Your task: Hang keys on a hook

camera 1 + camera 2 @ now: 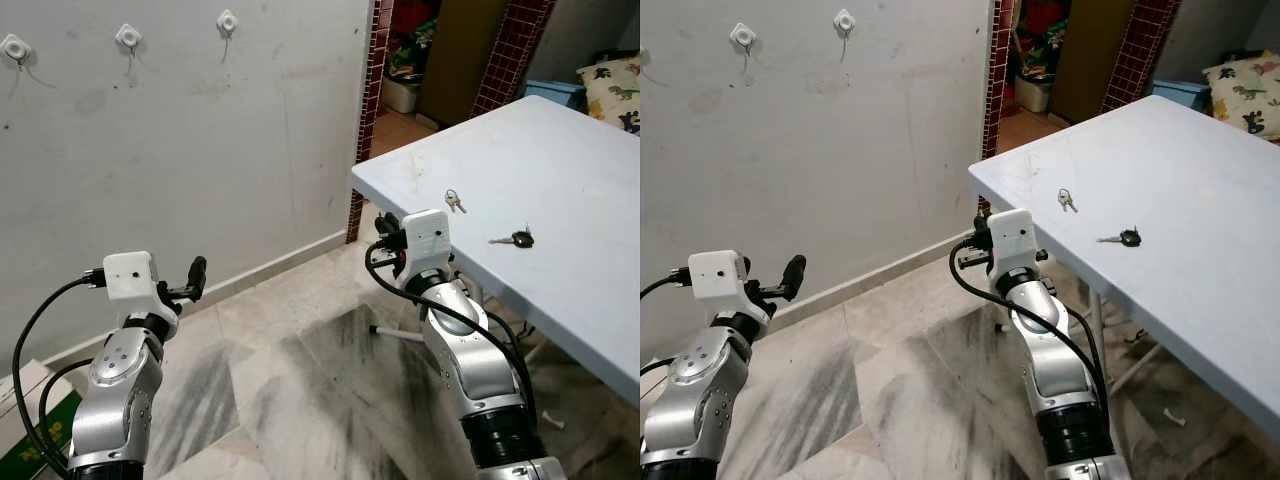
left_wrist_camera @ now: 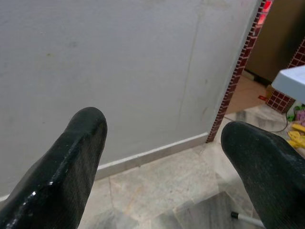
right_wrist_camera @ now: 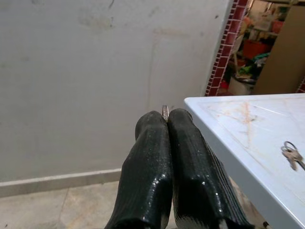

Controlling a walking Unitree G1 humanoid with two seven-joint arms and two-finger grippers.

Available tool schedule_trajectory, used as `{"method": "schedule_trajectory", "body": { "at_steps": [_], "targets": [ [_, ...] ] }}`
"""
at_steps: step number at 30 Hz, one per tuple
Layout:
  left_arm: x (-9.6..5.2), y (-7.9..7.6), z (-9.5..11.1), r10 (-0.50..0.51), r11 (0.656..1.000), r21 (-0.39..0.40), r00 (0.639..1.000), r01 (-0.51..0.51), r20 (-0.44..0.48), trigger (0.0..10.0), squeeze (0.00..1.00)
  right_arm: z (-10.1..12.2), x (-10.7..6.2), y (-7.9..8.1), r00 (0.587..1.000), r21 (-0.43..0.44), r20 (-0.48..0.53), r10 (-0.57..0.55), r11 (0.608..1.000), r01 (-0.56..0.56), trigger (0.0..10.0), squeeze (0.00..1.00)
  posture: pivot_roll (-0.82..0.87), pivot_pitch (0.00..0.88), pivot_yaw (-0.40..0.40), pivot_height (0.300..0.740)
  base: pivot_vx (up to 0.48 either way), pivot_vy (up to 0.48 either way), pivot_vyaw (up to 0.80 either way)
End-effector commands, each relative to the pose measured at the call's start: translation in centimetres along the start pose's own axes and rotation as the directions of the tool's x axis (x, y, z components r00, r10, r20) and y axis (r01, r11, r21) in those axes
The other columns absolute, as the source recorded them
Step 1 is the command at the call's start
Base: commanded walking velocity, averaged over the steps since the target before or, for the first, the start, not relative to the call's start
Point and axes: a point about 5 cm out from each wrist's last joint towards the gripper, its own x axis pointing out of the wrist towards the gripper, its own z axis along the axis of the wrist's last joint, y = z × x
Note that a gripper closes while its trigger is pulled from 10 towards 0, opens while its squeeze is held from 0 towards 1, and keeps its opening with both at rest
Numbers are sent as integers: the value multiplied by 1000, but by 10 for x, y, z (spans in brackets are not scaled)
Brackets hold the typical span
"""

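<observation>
keys [image 1: 455,201] lie on the white worktop [image 1: 560,160], hooks [image 1: 128,37] up on the wall.
right claw [image 3: 165,116] pressed together, pinching a thin metal sliver; left claw [image 2: 162,143] spread.

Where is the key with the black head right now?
The black-headed key lies on the white table, on the robot's right, just right of the small silver key bunch near the table's front corner.

Bare room, tiled corner, cluttered doorway beyond.
Pale scuffed wall [image 1: 250,150] on the left, grey-streaked marble floor [image 1: 290,390] below, red mosaic-tiled pillar [image 1: 368,100] at the wall's edge. White bench [image 1: 560,170] jutting in from the right; dinosaur-print pillow [image 1: 615,90] and blue bin [image 1: 555,92] behind it; white tub [image 1: 402,95] through the doorway.
</observation>
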Motion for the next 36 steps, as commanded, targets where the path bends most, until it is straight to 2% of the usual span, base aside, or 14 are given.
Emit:
{"method": "schedule_trajectory", "body": {
  "at_steps": [1,24,36],
  "targets": [
    [-1,-2,2,-11,1000,-2,1000,11,7,10000,0,1,1,1,1000,-2,-2,15,1000,-15,10000,0,90,0,-11,740,480,0,0],
    [-3,-8,-4,-31,999,-19,999,30,-22,10000,0,5,4,10,997,-8,13,73,997,-73,10000,0,89,0,-15,740,471,0,0],
    [-3,-10,-5,-34,999,-19,999,33,-33,10000,0,4,4,11,997,1,11,82,997,-82,10000,0,92,0,-13,740,464,0,686]
  ]
}}
